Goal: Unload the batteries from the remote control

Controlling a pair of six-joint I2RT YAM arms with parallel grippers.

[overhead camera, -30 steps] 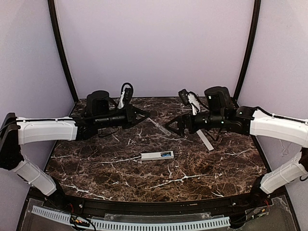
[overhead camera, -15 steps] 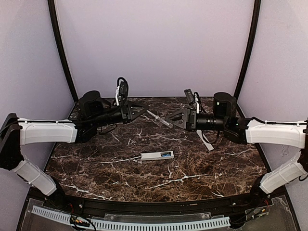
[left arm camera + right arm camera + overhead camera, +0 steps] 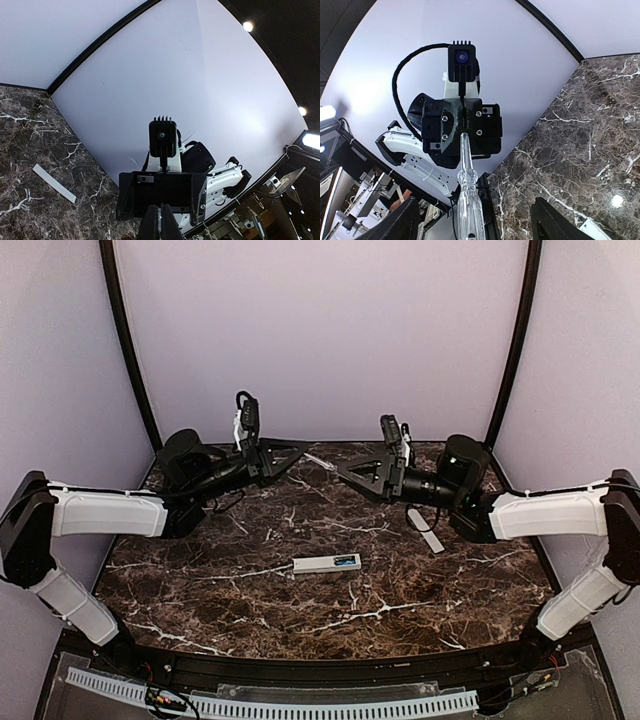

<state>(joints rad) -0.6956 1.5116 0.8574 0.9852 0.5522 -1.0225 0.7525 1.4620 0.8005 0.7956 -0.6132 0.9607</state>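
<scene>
Lying crosswise mid-table [image 3: 180, 585], the remote [image 3: 326, 563] was found nearer the bases than both raised claws, about midway between them. The left claw [image 3: 303, 451] was clamped on a clear tool [image 3: 468, 200]; the right claw [image 3: 343, 468] was spread apart around its free end.

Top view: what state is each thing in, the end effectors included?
Left end effector: shut on the tool.
Right end effector: open, fingers either side of the tool.
Tool: held off the table, pointing at the right end effector.
Remote: lying on the table, cover off.
Cover: lying flat, apart from the remote.
</scene>
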